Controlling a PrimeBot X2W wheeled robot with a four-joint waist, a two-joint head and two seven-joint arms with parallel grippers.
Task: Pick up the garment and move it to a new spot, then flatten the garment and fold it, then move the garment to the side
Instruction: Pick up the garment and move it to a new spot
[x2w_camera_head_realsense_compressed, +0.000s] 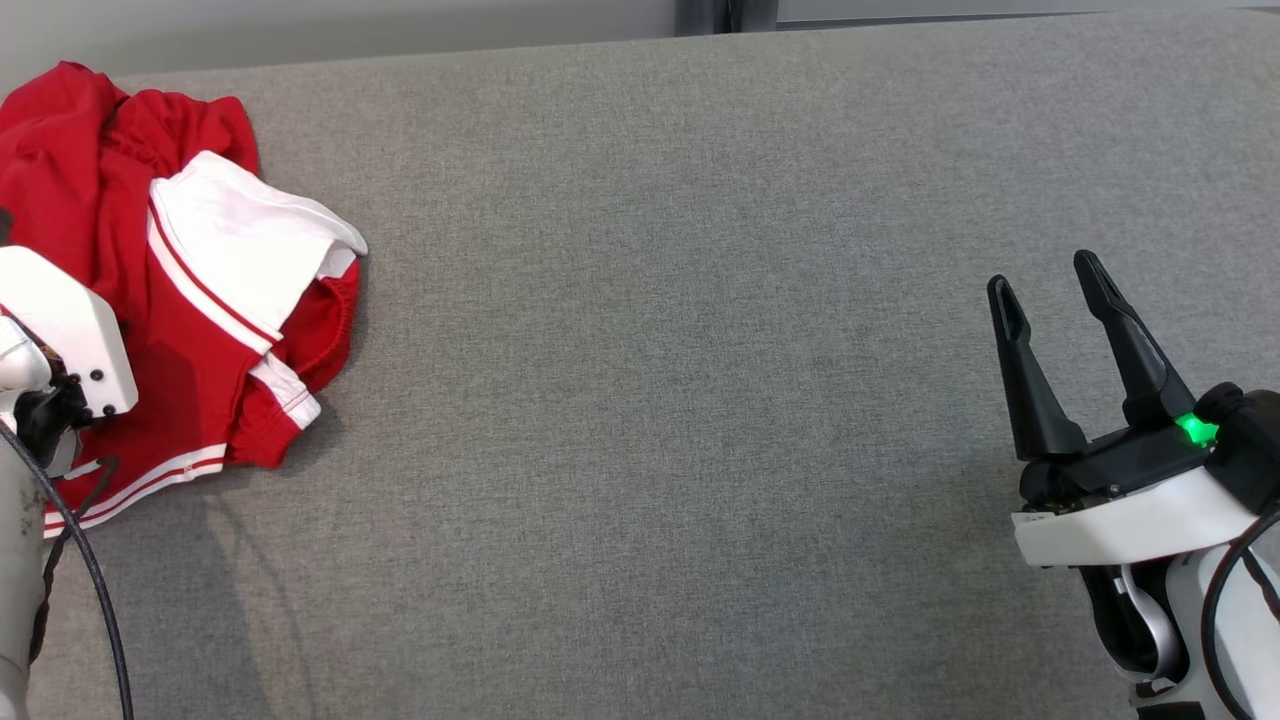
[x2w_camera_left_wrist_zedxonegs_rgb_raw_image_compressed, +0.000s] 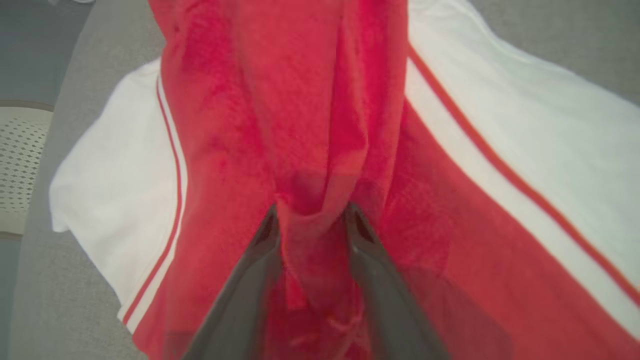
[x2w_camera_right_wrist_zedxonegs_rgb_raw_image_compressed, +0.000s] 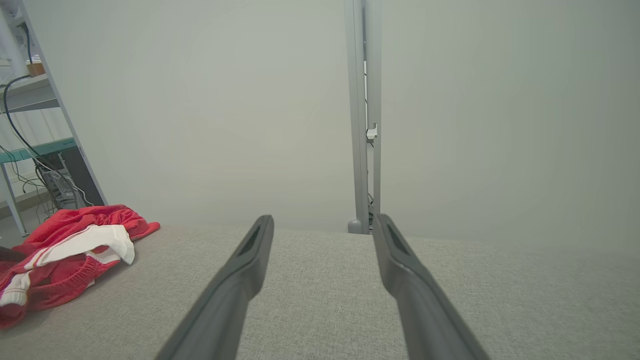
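Garment (x2w_camera_head_realsense_compressed: 200, 330) bunched at 10 o'clock, left pincer (x2w_camera_left_wrist_zedxonegs_rgb_raw_image_compressed: 312, 210) astride a fold

The red-and-white garment lies crumpled at the 10 o'clock corner of the grey table (x2w_camera_head_realsense_compressed: 700, 400), close to the far and left edges. In the left wrist view, the left pincer's 2 fingers (x2w_camera_left_wrist_zedxonegs_rgb_raw_image_compressed: 240, 300) straddle a raised ridge of red cloth that fills the gap between them. The jaws stand fairly wide, and I cannot tell whether they bite the cloth firmly or only flank it. The right pincer (x2w_camera_head_realsense_compressed: 1043, 272) hovers at 4 o'clock, well apart from the garment, released and empty.

Risks, as I judge them:
- The bite may take only a thin top layer. A lift would then let the cloth slide out, or drag the heap without raising it.
- The heap sits near the table's edge. A sideways tug toward 9 o'clock could spill it off.
- Several layers may be pinched together. That would leave the garment twisted at the new spot and harder to flatten.
- The black cable (x2w_camera_head_realsense_compressed: 90, 560) hangs by the left arm at 8 o'clock, just beside the hem, and could catch the cloth as the arm rises.

Count: 1 garment, 2 pincers with 2 fingers each, 1 table, at least 2 cables.
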